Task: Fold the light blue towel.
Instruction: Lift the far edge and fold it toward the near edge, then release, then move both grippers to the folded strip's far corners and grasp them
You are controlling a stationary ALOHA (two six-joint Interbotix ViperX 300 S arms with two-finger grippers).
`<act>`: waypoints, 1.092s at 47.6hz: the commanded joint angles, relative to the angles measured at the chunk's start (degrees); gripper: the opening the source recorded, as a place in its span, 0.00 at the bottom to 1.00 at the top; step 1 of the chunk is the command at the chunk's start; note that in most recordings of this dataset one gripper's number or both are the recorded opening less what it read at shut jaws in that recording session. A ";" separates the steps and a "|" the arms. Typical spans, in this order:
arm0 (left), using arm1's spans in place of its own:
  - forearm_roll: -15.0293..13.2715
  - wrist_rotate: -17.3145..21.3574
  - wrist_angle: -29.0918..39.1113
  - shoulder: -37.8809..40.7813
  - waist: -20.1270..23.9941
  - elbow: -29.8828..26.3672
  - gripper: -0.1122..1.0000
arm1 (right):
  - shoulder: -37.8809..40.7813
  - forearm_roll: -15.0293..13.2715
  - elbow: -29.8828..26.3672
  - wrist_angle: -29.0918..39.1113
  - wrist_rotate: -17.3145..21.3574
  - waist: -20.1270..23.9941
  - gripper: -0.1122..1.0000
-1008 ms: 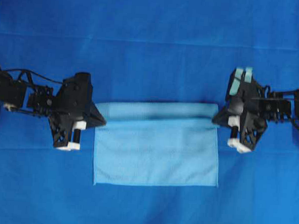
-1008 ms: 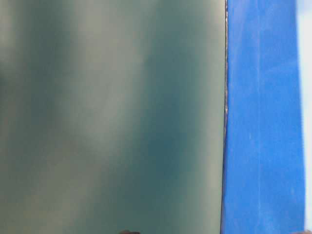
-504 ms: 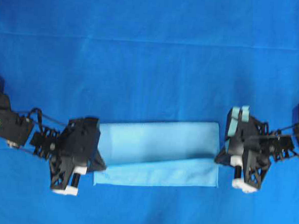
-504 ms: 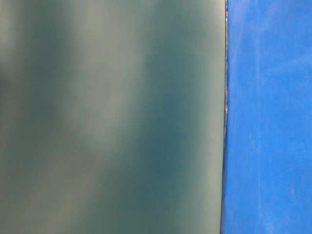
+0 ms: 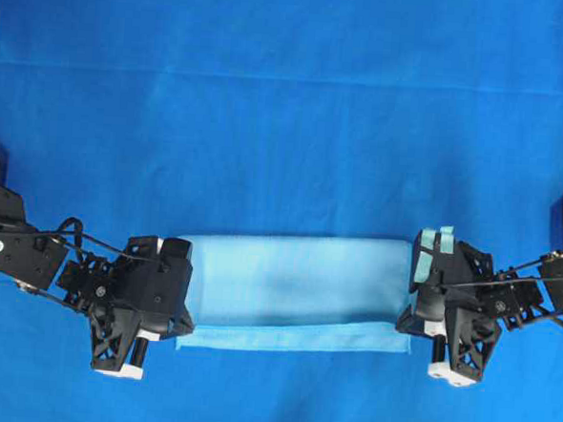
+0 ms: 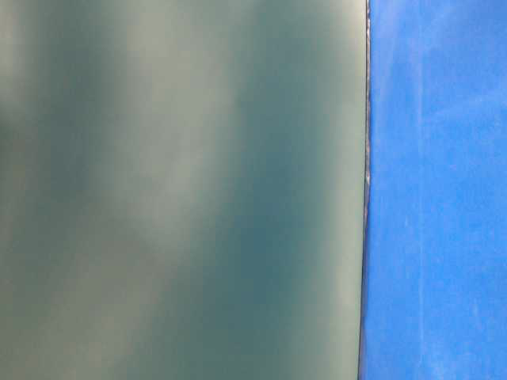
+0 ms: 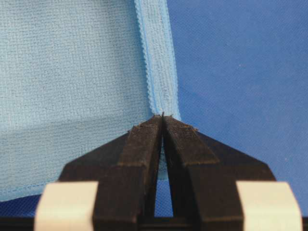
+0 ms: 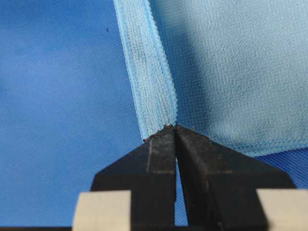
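One camera looked straight down on me from high above. A second sat at table level, very near a blurred grey-green surface (image 6: pixel 182 190). My two wrist cameras looked closely past my fingertips; both shared the light blue towel (image 5: pixel 296 284) with the overhead.

one light blue towel (image 5: pixel 292 280); one royal-blue cloth (image 5: pixel 288 106); two claws: left claw (image 7: pixel 162 126), right claw (image 8: pixel 174 132).

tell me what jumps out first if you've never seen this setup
The light blue towel lies low in the middle of the overhead view on a deep blue cloth, its top layer folded nearly over the bottom one. The left claw and the right claw sit at its two ends, each shut on the hem.
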 commanded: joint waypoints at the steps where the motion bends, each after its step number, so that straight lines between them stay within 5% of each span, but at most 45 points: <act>1: 0.18 0.09 -0.18 -0.53 -0.26 -0.53 0.11 | -0.26 0.18 -0.88 -0.26 0.18 0.26 0.12; 11: 0.09 0.09 -0.18 -0.53 -0.26 -0.44 0.12 | 0.18 0.18 -1.14 -0.09 0.35 0.18 0.13; 14: 0.09 -0.09 -0.26 -0.53 -0.26 -0.53 0.14 | 0.18 0.18 -1.23 -0.18 0.35 0.18 0.21; 22: 0.09 -0.70 -0.09 -1.32 -0.26 -0.35 0.53 | 0.00 -0.09 -2.20 0.00 0.18 0.26 0.64; 29: 0.18 -0.35 0.88 -3.16 0.00 0.18 0.88 | -1.93 -1.05 -2.46 1.76 -0.09 0.26 0.60; 36: 0.09 -0.09 2.72 -5.10 2.11 0.70 0.83 | -4.75 -3.34 -2.29 4.39 -0.09 -1.76 0.60; 52: 0.18 4.92 4.04 -5.80 11.43 1.05 0.82 | -6.24 -12.57 -1.49 12.57 -0.09 -15.21 0.60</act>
